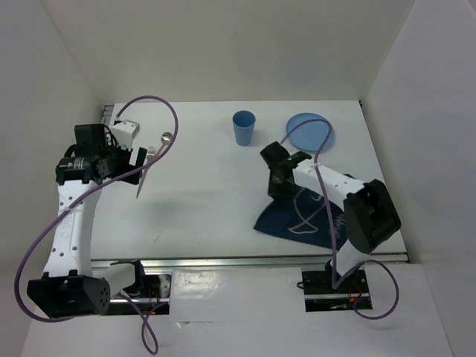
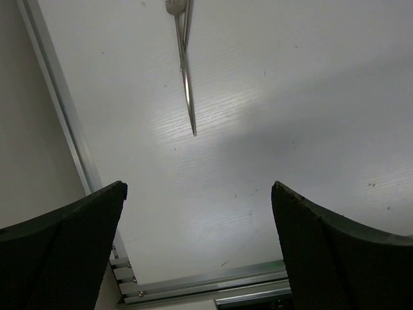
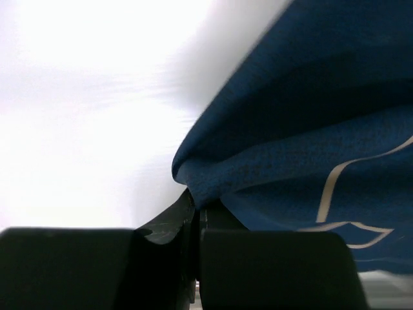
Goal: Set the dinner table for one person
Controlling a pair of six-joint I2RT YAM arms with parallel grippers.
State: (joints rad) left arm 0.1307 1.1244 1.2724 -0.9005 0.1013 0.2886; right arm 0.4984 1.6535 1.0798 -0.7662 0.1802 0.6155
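The dinner table is a white top with a metal rail at its near edge. My right gripper is shut on a corner of the dark blue fish-print placemat, which hangs bunched from the shut jaws in the right wrist view. My left gripper is open and empty above the table's left side. A fork and a spoon lie together on the table ahead of its fingers. They show as a thin line in the top view.
A blue cup stands upright at the back middle. A blue plate lies at the back right. The spoon lies near the left gripper. White walls close in the table on three sides. The left rail runs beside the cutlery.
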